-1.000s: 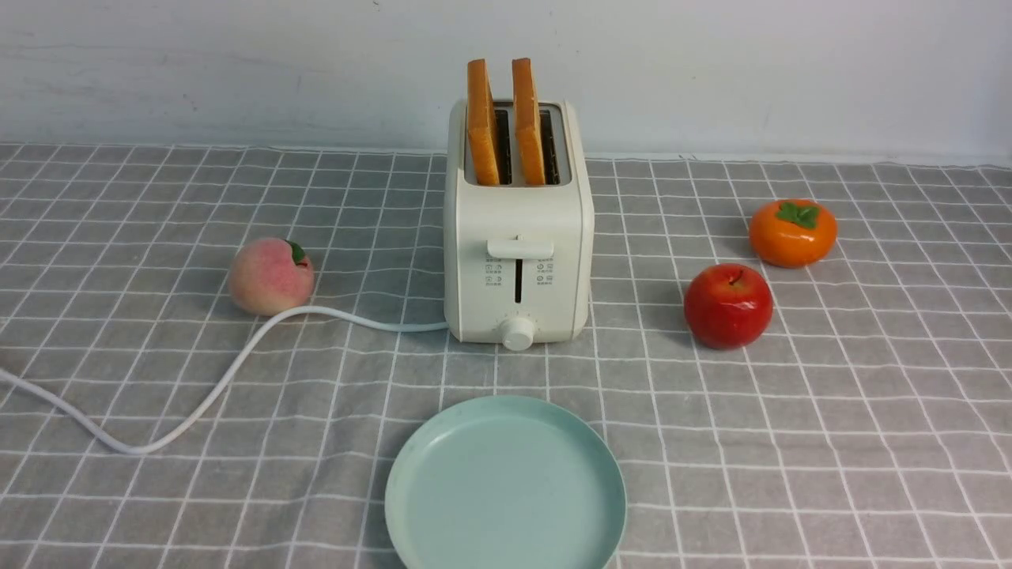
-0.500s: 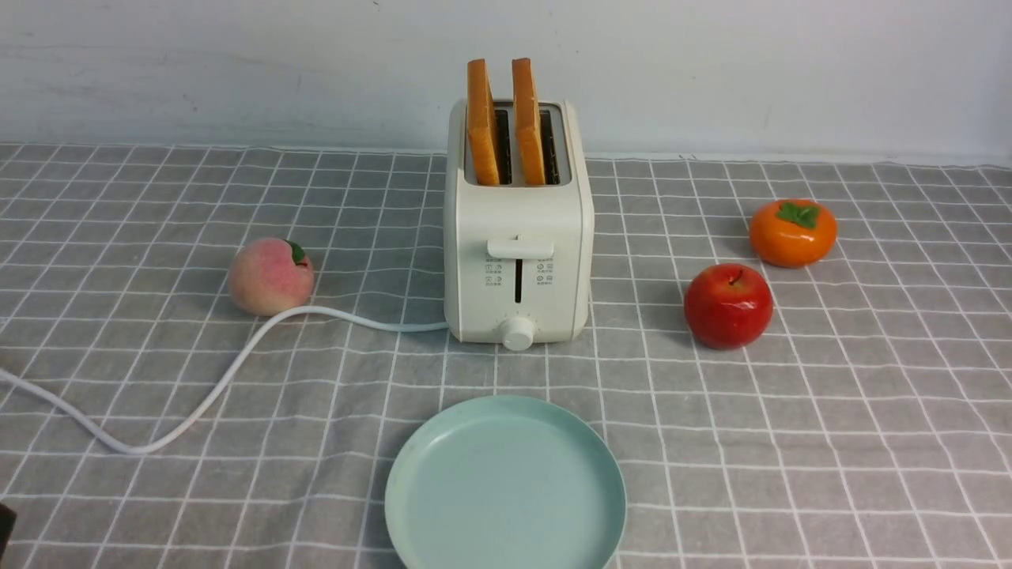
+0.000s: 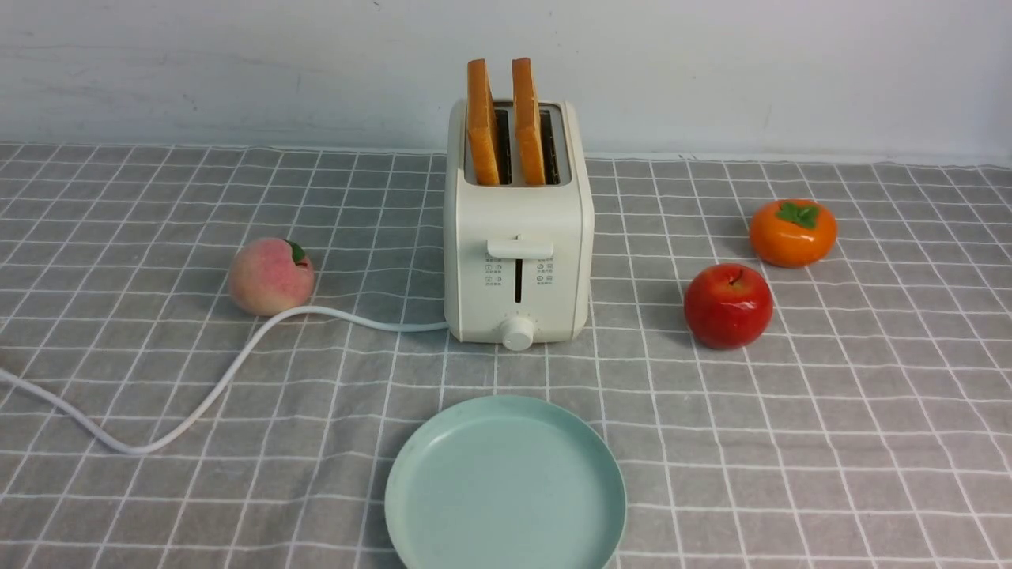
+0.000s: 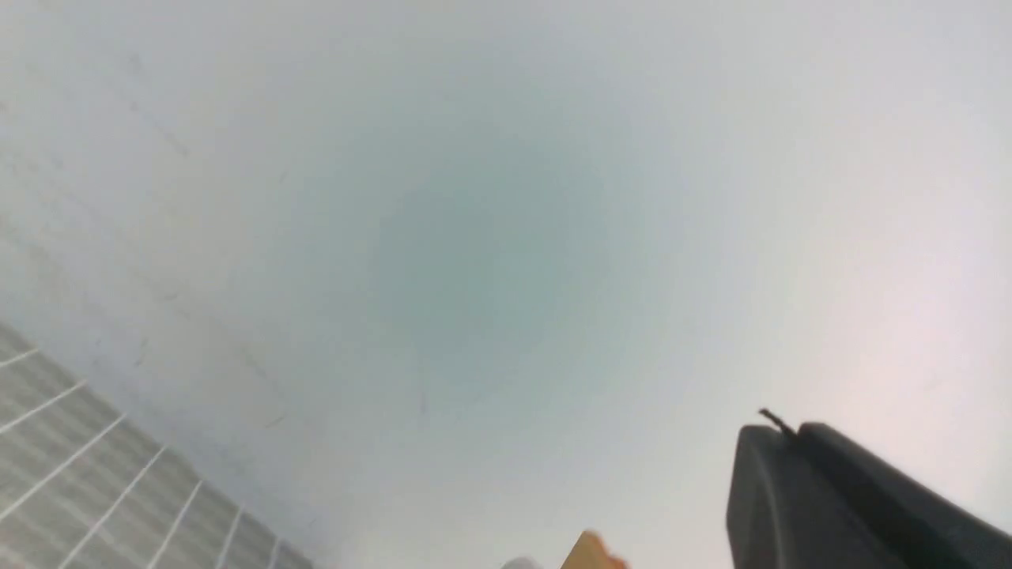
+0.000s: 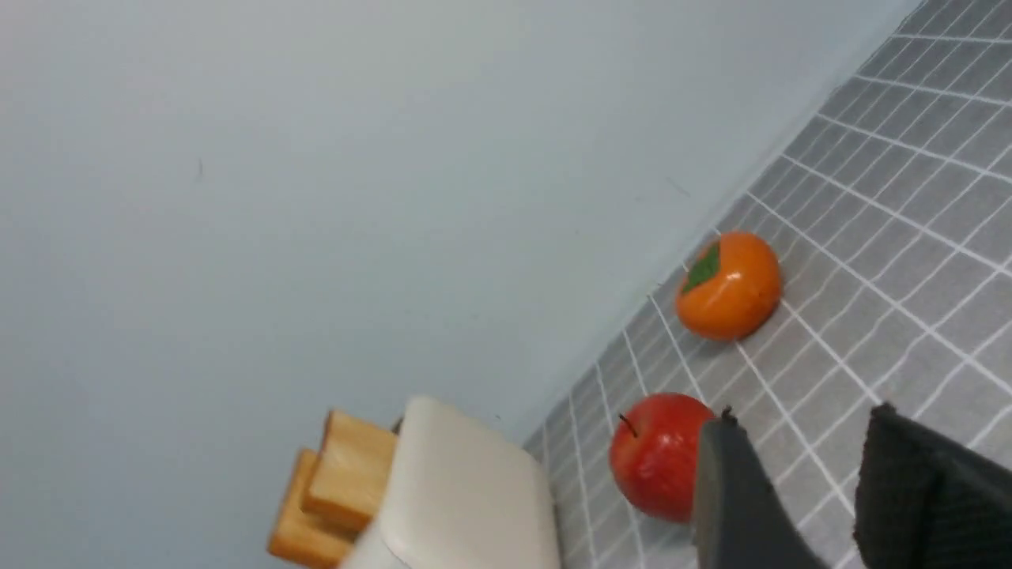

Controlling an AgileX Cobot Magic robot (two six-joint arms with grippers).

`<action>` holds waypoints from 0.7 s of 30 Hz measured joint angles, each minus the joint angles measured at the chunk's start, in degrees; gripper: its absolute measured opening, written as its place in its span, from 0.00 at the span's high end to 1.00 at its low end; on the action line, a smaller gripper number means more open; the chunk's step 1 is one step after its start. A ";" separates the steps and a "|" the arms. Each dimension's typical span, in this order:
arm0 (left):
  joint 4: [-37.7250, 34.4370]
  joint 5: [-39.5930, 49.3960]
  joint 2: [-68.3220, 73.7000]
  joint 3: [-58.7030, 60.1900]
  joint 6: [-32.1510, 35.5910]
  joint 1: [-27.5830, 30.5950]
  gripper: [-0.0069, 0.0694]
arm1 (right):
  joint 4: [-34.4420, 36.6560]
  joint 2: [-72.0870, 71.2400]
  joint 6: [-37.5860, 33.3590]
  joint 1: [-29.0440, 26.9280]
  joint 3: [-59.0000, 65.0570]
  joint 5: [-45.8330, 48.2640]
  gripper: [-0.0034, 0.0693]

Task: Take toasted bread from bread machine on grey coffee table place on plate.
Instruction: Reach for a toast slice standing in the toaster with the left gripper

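Observation:
Two slices of toasted bread (image 3: 482, 118) (image 3: 527, 118) stand upright in the slots of the cream-white bread machine (image 3: 518, 261) at the back middle of the grey coffee table (image 3: 791, 442). The mint-green plate (image 3: 506, 482) lies bare in front of it. Neither gripper shows in the front view. My left gripper (image 4: 787, 431) is shut on nothing and points at the wall, with a corner of toast (image 4: 589, 553) at the picture's edge. My right gripper (image 5: 802, 423) is open and empty, off to the side of the bread machine (image 5: 466, 490) and its toast (image 5: 340, 482).
A peach (image 3: 270, 276) lies left of the bread machine, beside its white cord (image 3: 198, 407), which runs off the table's left edge. A red apple (image 3: 727, 306) and an orange persimmon (image 3: 792, 231) sit to the right. The wall stands close behind.
A dark part that showed at the lower left edge of the front view half a second ago is gone. The left gripper has closed. Toast, plate and fruit have not moved.

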 joint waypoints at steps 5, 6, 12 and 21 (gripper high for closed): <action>-0.12 8.22 0.29 -10.75 -1.06 0.00 0.93 | 3.92 0.00 -0.17 0.00 -0.08 -1.13 0.63; -0.07 13.91 1.46 -14.86 -0.71 0.00 0.93 | 4.36 0.00 -0.17 0.00 -0.73 0.15 0.64; 1.59 46.65 17.53 -35.99 6.02 0.00 0.93 | 0.07 5.36 -5.95 0.00 -20.44 20.78 0.83; -4.29 77.90 53.67 -57.75 23.60 0.00 0.93 | -17.68 37.01 -8.73 0.00 -49.66 58.83 0.97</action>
